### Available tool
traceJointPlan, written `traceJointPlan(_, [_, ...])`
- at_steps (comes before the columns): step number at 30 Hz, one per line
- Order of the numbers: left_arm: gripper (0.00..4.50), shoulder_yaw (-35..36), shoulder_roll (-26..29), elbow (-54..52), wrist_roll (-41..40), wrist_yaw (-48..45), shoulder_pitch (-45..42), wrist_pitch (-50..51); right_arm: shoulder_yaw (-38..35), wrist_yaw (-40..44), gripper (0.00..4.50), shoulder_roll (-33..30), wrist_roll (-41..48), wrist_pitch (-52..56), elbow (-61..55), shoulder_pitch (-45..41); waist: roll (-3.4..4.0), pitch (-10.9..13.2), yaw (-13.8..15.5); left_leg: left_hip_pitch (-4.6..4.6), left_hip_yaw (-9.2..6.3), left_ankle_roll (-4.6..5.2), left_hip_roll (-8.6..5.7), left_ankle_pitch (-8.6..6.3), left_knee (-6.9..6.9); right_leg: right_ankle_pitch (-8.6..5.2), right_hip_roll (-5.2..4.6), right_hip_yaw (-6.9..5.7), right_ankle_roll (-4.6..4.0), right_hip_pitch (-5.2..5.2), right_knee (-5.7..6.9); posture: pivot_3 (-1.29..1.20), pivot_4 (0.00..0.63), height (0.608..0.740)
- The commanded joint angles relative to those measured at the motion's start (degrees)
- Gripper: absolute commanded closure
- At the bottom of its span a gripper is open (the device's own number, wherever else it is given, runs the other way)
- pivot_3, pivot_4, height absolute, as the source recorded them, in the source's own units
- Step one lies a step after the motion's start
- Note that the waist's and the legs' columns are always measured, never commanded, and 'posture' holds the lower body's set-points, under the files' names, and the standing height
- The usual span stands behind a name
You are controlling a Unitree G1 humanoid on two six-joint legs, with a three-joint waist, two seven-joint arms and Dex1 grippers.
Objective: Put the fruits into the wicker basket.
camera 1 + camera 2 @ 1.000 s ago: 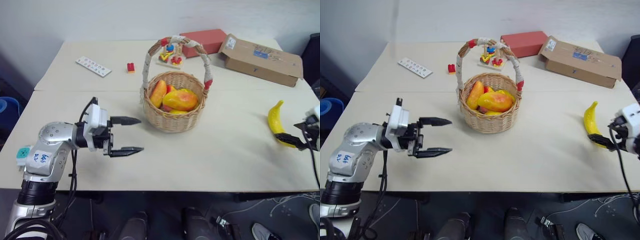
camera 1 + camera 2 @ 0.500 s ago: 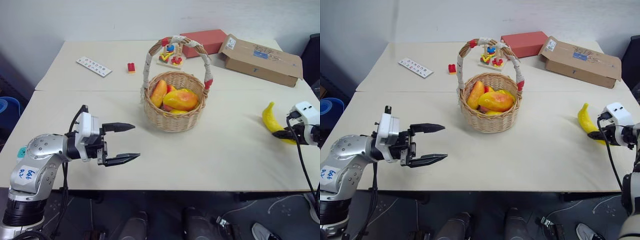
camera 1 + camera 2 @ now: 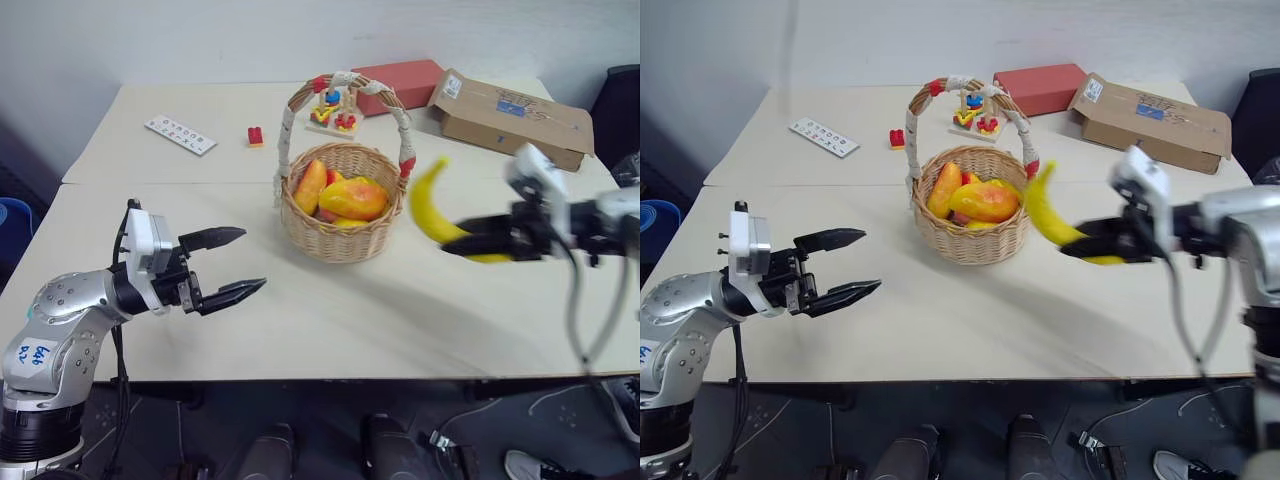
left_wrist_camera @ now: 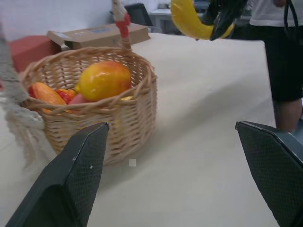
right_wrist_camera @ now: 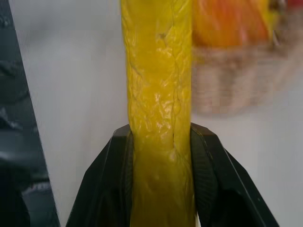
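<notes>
Item: banana (image 3: 432, 208), pinched near one end by my right gripper (image 3: 478, 243), left gripper (image 3: 232, 266) wide and empty; may snag wicker basket (image 3: 340, 232) handle, seemingly close.

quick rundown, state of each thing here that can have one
banana: lifted off the table, clamped in the right gripper
left gripper: open, empty
wicker basket: upright, holding a mango and other fruits
cardboard box: flaps closed
</notes>
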Motion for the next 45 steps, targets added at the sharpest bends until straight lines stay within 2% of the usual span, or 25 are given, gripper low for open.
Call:
traceJointPlan(1, [0.0, 0.9, 0.3, -0.4, -1.1, 0.8, -0.9, 0.0, -0.6, -14.4, 3.27, 10.6, -0.1, 9.5, -1.5, -8.7, -0.01, 0.0, 0.1, 0.01, -0.02, 0.0, 0.0, -0.01, 0.01, 0.0, 0.0, 0.0, -0.01, 0.01, 0.02, 0.0, 0.15, 0.74])
traceJointPlan(5, [0.0, 0.7, -0.1, 0.1, -1.0, 1.1, -1.6, -0.1, -0.1, -22.6, 3.27, 18.7, -0.9, 12.2, 0.6, -13.4, -0.03, 0.0, 0.7, -0.25, -0.24, 0.05, -0.15, -0.04, -0.01, 0.05, -0.09, -0.07, -0.2, -0.27, 0.19, 0.0, 0.15, 0.74])
traceJointPlan(8, [0.0, 0.3, -0.8, -0.4, -0.7, 2.0, -1.3, -0.5, 0.5, -33.5, 3.27, 27.8, -6.0, 5.9, 8.2, -15.8, -0.11, -0.1, -0.1, -0.31, -0.19, 0.18, -0.4, -0.13, -0.02, 0.06, -0.27, -0.02, -0.22, -0.48, 0.28, 0.0, 0.15, 0.74])
traceJointPlan(10, [0.0, 0.3, -1.0, -0.9, -0.6, 1.9, -0.2, -0.5, 0.3, -37.1, 3.27, 30.8, -7.6, 2.9, 10.2, -15.7, -0.11, -0.1, -0.5, -0.34, -0.21, 0.22, -0.59, -0.14, -0.03, 0.08, -0.36, 0.04, -0.18, -0.65, 0.37, 0.0, 0.15, 0.74])
traceJointPlan(14, [0.0, 0.7, -1.1, -0.9, -0.5, 2.2, 0.5, -1.0, -1.3, -40.2, 2.01, 34.1, -6.7, -0.6, 10.6, -15.5, -0.11, -0.1, -1.1, -0.36, -0.25, 0.24, -0.67, -0.16, -0.04, 0.08, -0.4, 0.03, -0.18, -0.84, 0.75, 0.0, 0.15, 0.74])
traceJointPlan(17, [0.0, 0.6, -1.1, -0.5, -0.4, 2.4, 0.3, -1.4, -0.9, -38.6, 0.98, 34.1, -5.2, -3.1, 9.6, -14.8, -0.11, -0.1, -1.6, -0.36, -0.25, 0.24, -0.66, -0.16, 0.02, 0.08, -0.4, 0.04, -0.17, -0.83, 0.79, 0.0, 0.15, 0.74])
traceJointPlan(20, [0.0, 0.6, -1.0, -0.8, -0.4, 2.7, 0.5, -1.6, -1.8, -33.2, 0.05, 31.9, -1.0, -4.5, 6.1, -12.4, -0.11, -0.1, -1.7, -0.34, -0.23, 0.24, -0.64, -0.16, 0.07, 0.08, -0.37, 0.06, -0.17, -0.83, 0.79, 0.0, 0.15, 0.74])
traceJointPlan(24, [0.0, 0.9, -0.8, -1.6, -0.4, 2.9, 1.1, -1.7, -2.4, -25.1, 0.05, 24.7, 5.1, -3.2, -1.4, -5.1, -0.12, -0.1, -1.6, -0.34, -0.24, 0.25, -0.61, -0.16, 0.04, 0.08, -0.33, 0.07, -0.18, -0.83, 0.79, 0.0, 0.15, 0.74])
traceJointPlan(27, [0.0, 1.8, -0.4, -2.6, -0.9, 3.1, 2.2, -1.5, -4.6, -15.5, 0.05, 17.1, 9.5, -9.0, -9.8, 6.4, -0.15, 0.0, -0.9, -0.36, -0.26, 0.35, -0.65, -0.22, 0.02, 0.08, -0.37, 0.05, -0.17, -0.78, 0.69, 0.0, 0.15, 0.74])
traceJointPlan(30, [0.0, 2.7, -0.1, -3.2, -1.3, 3.4, 3.1, -1.3, -7.8, -15.2, 0.05, 14.7, 9.1, -15.5, -12.4, 14.3, -0.15, 0.0, -0.8, -0.35, -0.12, 0.49, -0.67, -0.32, 0.02, 0.12, -0.38, 0.13, -0.1, -0.72, 0.3, 0.0, 0.15, 0.74])
traceJointPlan(31, [0.0, 2.9, -0.1, -3.3, -1.4, 3.5, 3.3, -1.3, -9.0, -16.6, 0.05, 14.9, 8.3, -17.4, -12.7, 16.3, -0.16, 0.0, -1.0, -0.33, -0.07, 0.51, -0.66, -0.33, 0.06, 0.14, -0.38, 0.14, -0.07, -0.72, 0.29, 0.0, 0.15, 0.74])
traceJointPlan(33, [0.0, 3.3, -0.2, -3.4, -2.0, 4.0, 3.2, -0.7, -11.4, -25.2, 0.05, 18.3, 2.3, -25.5, -11.5, 19.1, -0.17, 0.0, -1.2, -0.24, -0.05, 0.51, -0.69, -0.33, 0.08, 0.22, -0.39, 0.13, 0.07, -0.73, 0.25, 0.0, 0.15, 0.74])
traceJointPlan(36, [0.0, 3.1, -0.3, -3.5, -2.7, 4.9, 2.4, 0.3, -11.1, -36.8, 0.05, 25.2, -4.2, -34.8, -8.5, 18.3, -0.17, 0.0, -1.4, -0.07, -0.03, 0.43, -0.67, -0.29, 0.1, 0.22, -0.37, 0.15, 0.08, -0.69, 0.33, 0.0, 0.15, 0.74])
traceJointPlan(40, [0.0, 2.3, -0.6, -3.3, -2.6, 5.5, 1.4, 0.4, -5.8, -40.7, 0.05, 29.6, -9.4, -40.6, -5.2, 16.5, -0.16, -0.1, -1.6, -0.02, -0.04, 0.36, -0.64, -0.26, 0.03, 0.22, -0.32, 0.21, 0.07, -0.79, 0.42, 0.0, 0.15, 0.74])
traceJointPlan(45, [0.0, 1.1, -0.9, -2.6, -2.5, 5.9, -0.6, 0.6, -2.2, -46.7, 0.05, 33.4, -15.8, -49.0, 5.8, 9.6, -0.16, -0.1, -1.6, -0.02, -0.06, 0.37, -0.69, -0.26, 0.0, 0.25, -0.34, 0.21, 0.02, -0.8, 0.39, 0.0, 0.15, 0.74])
